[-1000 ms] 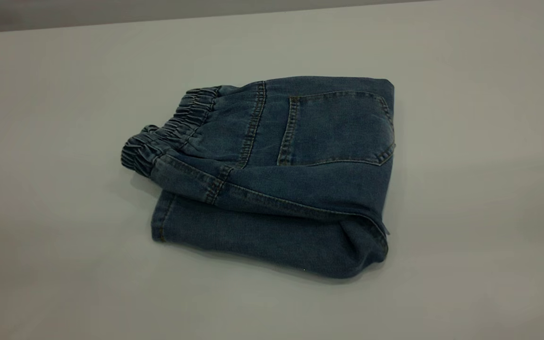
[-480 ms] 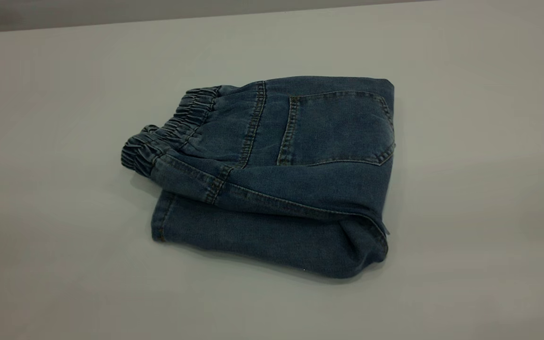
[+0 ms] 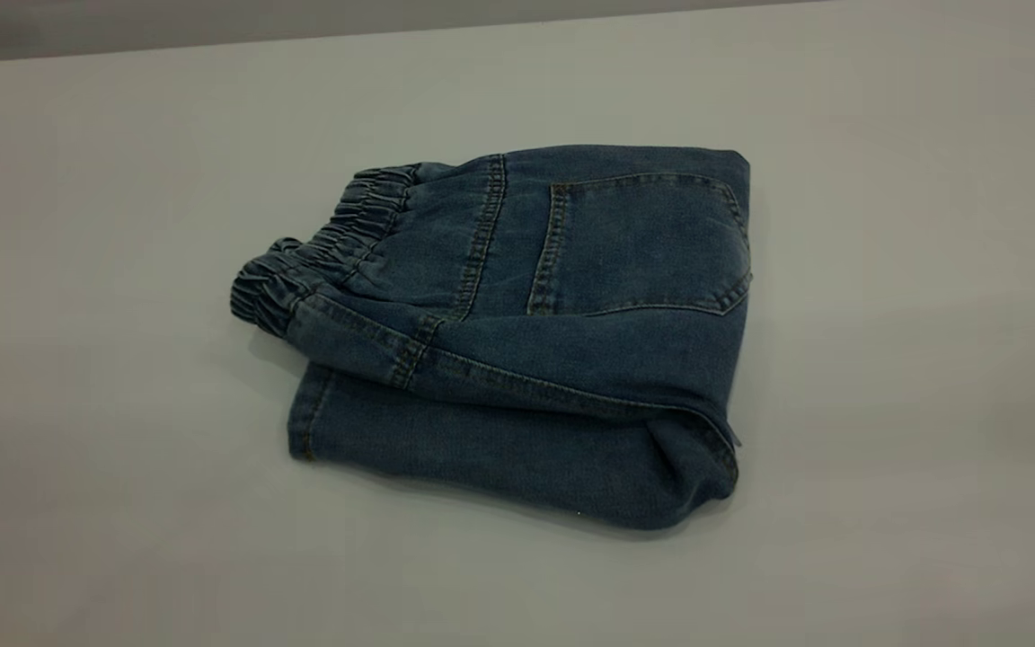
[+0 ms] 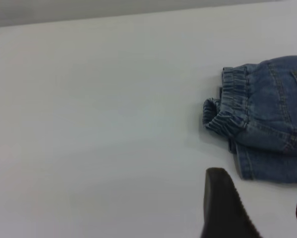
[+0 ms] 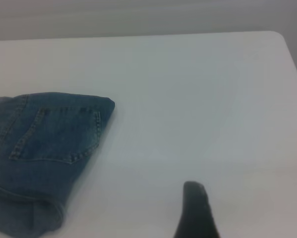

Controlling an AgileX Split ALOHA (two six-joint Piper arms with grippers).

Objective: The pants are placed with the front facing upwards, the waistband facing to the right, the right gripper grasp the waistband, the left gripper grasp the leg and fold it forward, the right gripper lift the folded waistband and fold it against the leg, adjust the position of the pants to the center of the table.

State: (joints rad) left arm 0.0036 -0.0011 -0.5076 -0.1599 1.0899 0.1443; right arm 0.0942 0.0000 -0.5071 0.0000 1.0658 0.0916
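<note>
Nothing has moved since the earlier frames. You see the table point(image 3: 931, 270) bearing the pants point(image 3: 517, 341) near its center, folded into a compact bundle (back pocket up, waistband point(image 3: 320, 252) leftward). Both folds look done. Left gripper point(image 4: 257, 208) sits clear of the denim, released; right gripper point(image 5: 195, 210) too, grip unclear.
</note>
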